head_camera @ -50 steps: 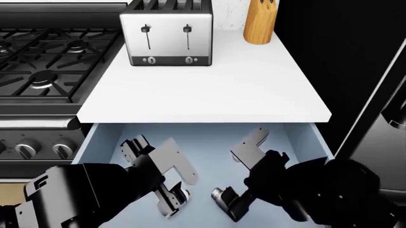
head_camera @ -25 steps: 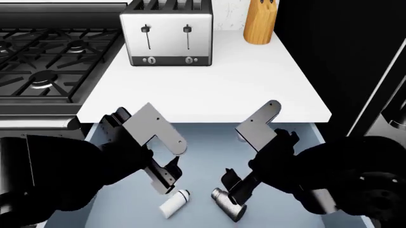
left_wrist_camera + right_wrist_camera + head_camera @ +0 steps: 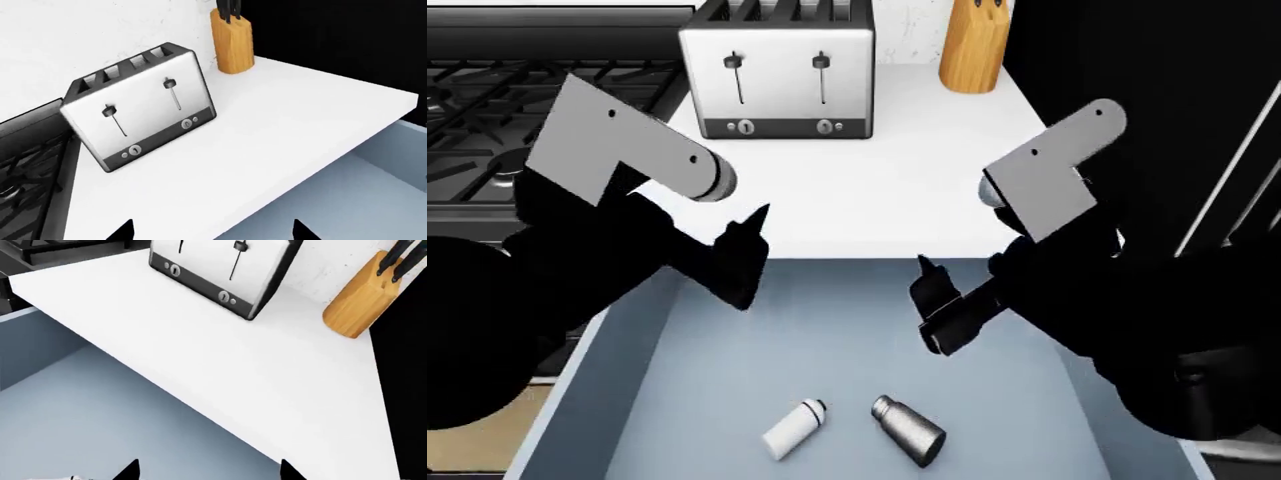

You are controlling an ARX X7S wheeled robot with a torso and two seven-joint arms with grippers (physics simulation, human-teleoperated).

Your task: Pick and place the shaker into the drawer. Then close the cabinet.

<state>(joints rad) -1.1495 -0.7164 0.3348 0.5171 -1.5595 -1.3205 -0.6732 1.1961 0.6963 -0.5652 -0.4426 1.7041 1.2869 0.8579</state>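
Below both raised arms, two shakers lie flat on the drawer floor, nearer its front edge. Left gripper and right gripper hang spread and empty above the drawer's back half, rising away from it; neither is clearly nearer its front.

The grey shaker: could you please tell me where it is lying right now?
In the head view, the grey shaker lies on its side on the drawer floor, near the front, just right of the white shaker and clear of both grippers.
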